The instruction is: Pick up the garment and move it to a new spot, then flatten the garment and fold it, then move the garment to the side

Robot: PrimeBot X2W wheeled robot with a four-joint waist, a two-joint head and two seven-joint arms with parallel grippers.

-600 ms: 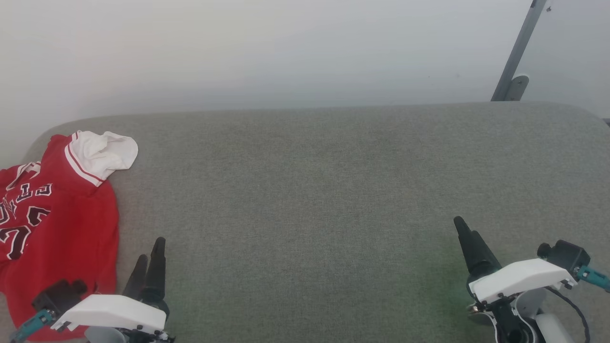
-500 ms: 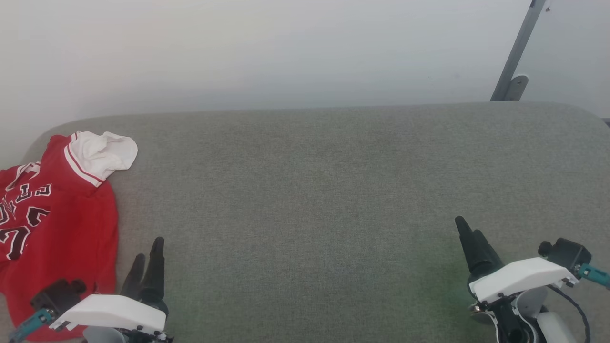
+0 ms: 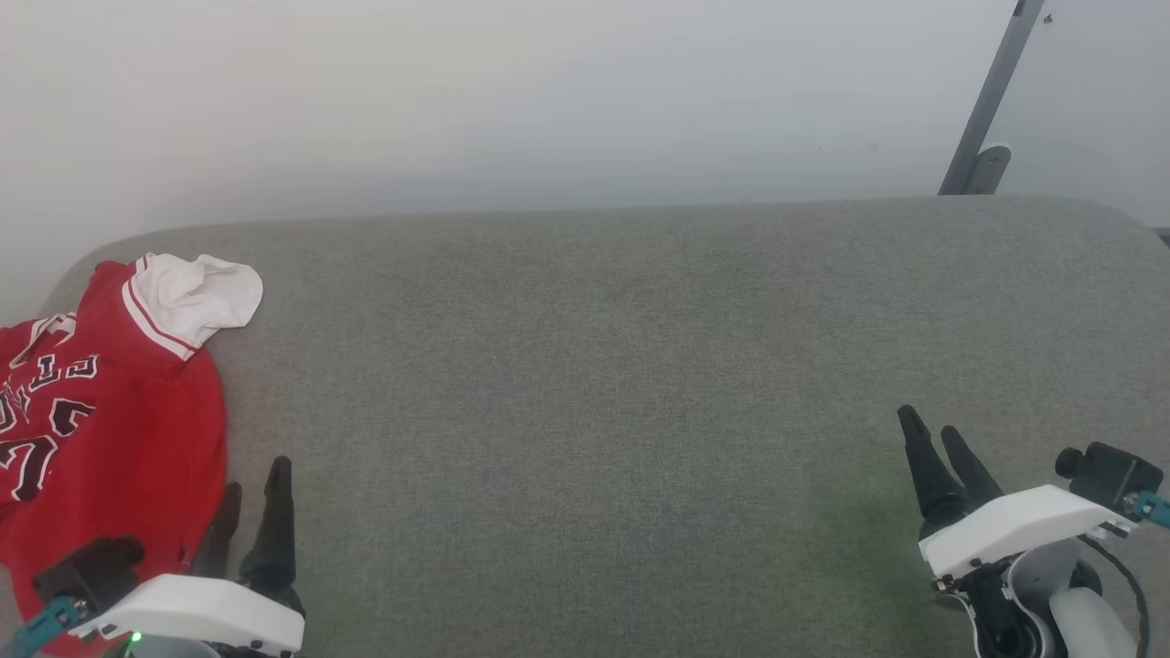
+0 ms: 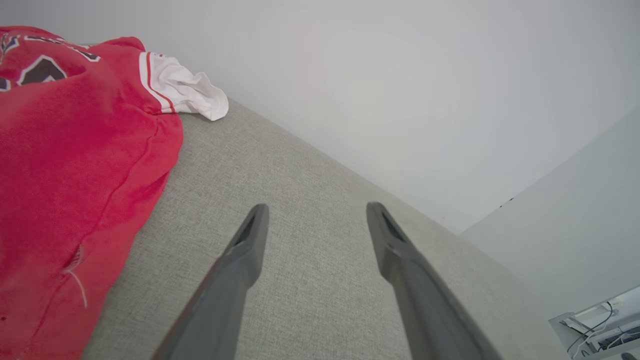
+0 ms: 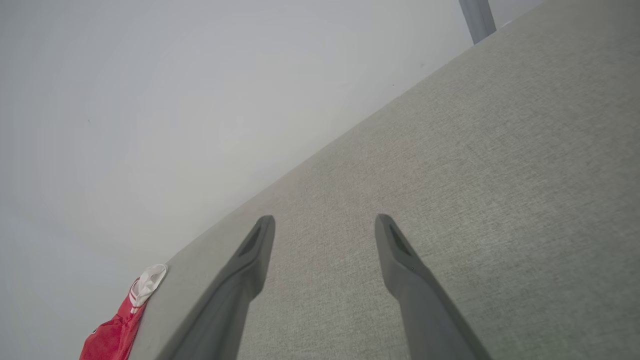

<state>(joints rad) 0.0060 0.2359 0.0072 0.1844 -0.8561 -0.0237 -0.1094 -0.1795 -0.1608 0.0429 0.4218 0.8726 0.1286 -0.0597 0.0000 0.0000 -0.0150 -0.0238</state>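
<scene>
Grey fabric cushion [image 3: 640,366], broad and flat, with a pale wall [image 3: 457,91] behind its far edge. Garment [image 3: 101,411], red with one white sleeve, lies crumpled on the cushion's left end, lettering up. Left gripper [image 3: 254,475] over the cushion's near left, just beside the garment, and right gripper [image 3: 928,421] over its near right, both jaws spread wide, holding nothing; grey post [image 3: 992,100] behind the cushion's far right corner.

Everything is evenly, brightly lit by diffuse light; only faint shadow is cast on the grey-green woven upholstered surface [image 3: 594,366]. The plain pale wall [image 3: 457,91] is washed out (nearly featureless). The red jersey-style garment with white sleeves [image 4: 75,150] is rendered oversaturated.
</scene>
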